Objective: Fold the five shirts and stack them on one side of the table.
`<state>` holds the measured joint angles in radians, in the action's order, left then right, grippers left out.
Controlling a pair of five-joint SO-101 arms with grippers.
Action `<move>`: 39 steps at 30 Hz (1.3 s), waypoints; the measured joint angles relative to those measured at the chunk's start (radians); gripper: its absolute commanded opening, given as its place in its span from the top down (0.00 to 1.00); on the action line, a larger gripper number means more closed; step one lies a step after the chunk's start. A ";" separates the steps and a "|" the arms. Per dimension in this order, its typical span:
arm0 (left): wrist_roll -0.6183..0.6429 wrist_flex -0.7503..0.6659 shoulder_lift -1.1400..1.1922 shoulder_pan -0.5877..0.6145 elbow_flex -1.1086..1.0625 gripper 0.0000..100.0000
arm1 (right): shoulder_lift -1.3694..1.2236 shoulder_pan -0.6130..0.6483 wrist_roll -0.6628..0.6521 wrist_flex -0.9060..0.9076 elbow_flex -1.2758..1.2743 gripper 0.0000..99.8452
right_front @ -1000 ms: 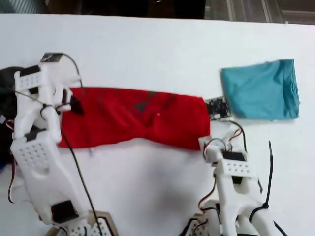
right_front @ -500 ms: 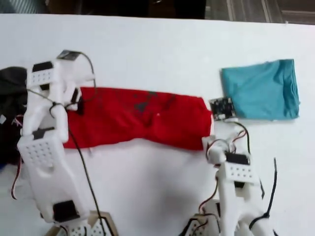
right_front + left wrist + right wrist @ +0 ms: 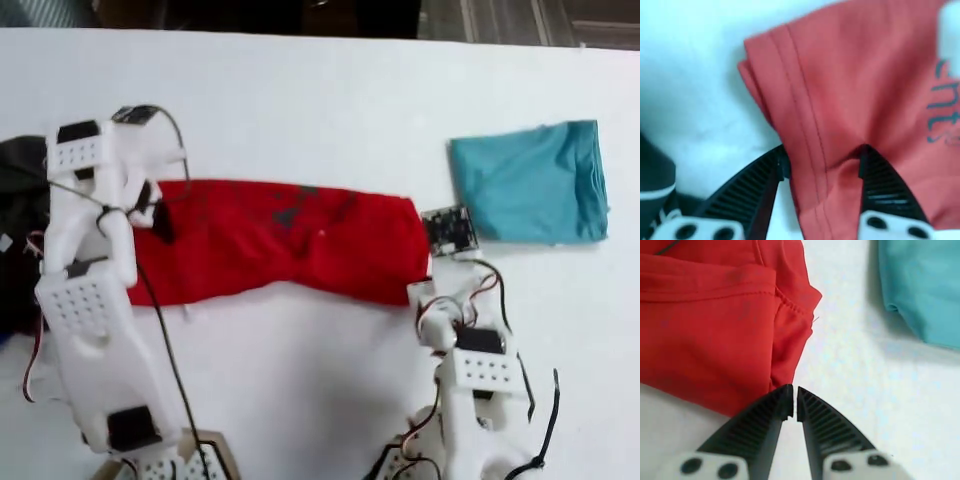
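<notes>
Shirts are seen on the table (image 3: 300,90) — red shirt (image 3: 280,240) is spread in a long band, w/ folded teal shirt (image 3: 530,180) just off its right end. L gripper (image 3: 822,160) is held wide astride the red shirt's left hem, cloth between jaws. R gripper (image 3: 794,402) is pressed nearly closed, empty, at the red shirt's right corner.

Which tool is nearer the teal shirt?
Right. The right tool sits at the red shirt's end beside the teal shirt; the left tool is at the red shirt's far end.
</notes>
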<state>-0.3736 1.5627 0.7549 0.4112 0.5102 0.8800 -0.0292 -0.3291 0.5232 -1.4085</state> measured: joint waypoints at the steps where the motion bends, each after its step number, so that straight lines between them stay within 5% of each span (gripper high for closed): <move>1: -0.003 0.009 0.000 0.008 0.000 0.75 | 0.000 0.000 -0.002 0.000 0.000 0.98; 20: -0.063 -0.038 0.002 0.114 0.000 0.75 | 0.000 0.008 -0.002 0.000 0.000 0.98; 39: -0.084 -0.035 0.103 0.040 0.058 0.75 | 0.000 0.008 -0.002 -0.003 -0.003 0.98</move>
<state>-0.4580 1.5275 0.8577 0.4511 0.5685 0.8800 -0.0215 -0.3307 0.5201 -1.4116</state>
